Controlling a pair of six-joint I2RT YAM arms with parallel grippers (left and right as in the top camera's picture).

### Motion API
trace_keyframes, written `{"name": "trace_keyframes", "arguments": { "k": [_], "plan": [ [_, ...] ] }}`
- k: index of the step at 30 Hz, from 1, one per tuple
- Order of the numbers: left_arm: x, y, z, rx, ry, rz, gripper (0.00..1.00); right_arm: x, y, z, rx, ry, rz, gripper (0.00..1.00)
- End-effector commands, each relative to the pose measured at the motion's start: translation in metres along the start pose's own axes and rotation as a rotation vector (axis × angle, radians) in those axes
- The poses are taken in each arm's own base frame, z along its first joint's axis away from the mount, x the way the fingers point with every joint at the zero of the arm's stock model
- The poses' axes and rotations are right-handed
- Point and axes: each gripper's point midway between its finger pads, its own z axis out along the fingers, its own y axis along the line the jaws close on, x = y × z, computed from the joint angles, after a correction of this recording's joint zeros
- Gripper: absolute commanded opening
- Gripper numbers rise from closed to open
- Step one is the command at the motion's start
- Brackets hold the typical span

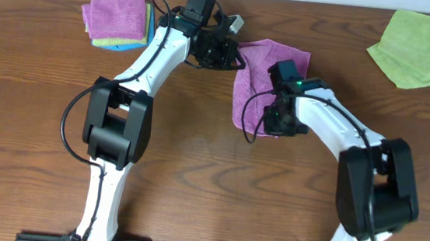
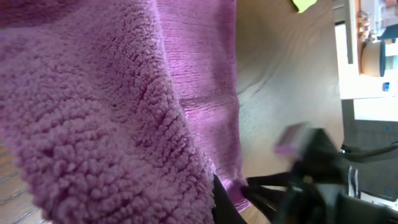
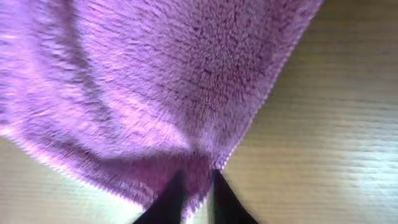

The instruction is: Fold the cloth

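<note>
Fuzzy purple microfibre cloth (image 2: 93, 124), rumpled, stitched edge, grained wooden table (image 1: 196, 158)

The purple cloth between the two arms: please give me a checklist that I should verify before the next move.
1. Left pincer shut on the purple cloth edge: ok.
2. Right pincer grip: cannot tell; the cloth edge lies between its fingers.
3. Cloth folded flat and even: not ok; the outline is uneven.
4. Green cloth well away from the arms: ok.
5. Folded stack apart from the purple cloth: ok.
</note>
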Motion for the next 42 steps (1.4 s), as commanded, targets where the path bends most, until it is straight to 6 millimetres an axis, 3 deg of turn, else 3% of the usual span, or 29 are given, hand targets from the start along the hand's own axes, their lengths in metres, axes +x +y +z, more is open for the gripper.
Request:
{"name": "trace_keyframes", "arguments": {
  "k": [1, 5, 9, 15, 24, 27, 30, 33, 42],
  "plan": [
    [-0.008, -0.005, -0.009, -0.018, -0.026, 0.037, 0.06, -0.013, 0.004, -0.036, -0.027, -0.095, -0.031, 0.24],
    [-0.008, -0.005, -0.009, -0.018, -0.026, 0.037, 0.06, -0.011, 0.003, -0.055, -0.035, -0.124, -0.046, 0.39],
    [-0.008, -0.005, -0.009, -0.017, -0.027, 0.038, 0.06, -0.006, 0.013, -0.056, -0.071, -0.111, -0.114, 0.43],
    [-0.008, -0.005, -0.009, -0.018, -0.028, 0.039, 0.06, 0.019, 0.036, -0.055, -0.085, -0.055, -0.391, 0.48],
    [-0.008, -0.005, -0.009, -0.018, -0.026, 0.041, 0.06, 0.03, 0.007, -0.046, 0.094, -0.009, -0.472, 0.46],
    [-0.008, -0.005, -0.009, -0.018, -0.026, 0.041, 0.06, 0.034, 0.0, -0.046, 0.128, 0.011, -0.514, 0.54],
    [-0.008, -0.005, -0.009, -0.018, -0.025, 0.055, 0.06, 0.037, 0.004, -0.045, 0.106, 0.025, -0.561, 0.67],
    [-0.008, -0.005, -0.009, -0.018, -0.026, 0.059, 0.06, 0.04, 0.01, -0.045, 0.085, 0.029, -0.603, 0.72],
    [-0.008, -0.005, -0.009, -0.018, -0.026, 0.059, 0.06, 0.047, 0.008, -0.007, 0.114, 0.096, -0.617, 0.7]
  ]
}}
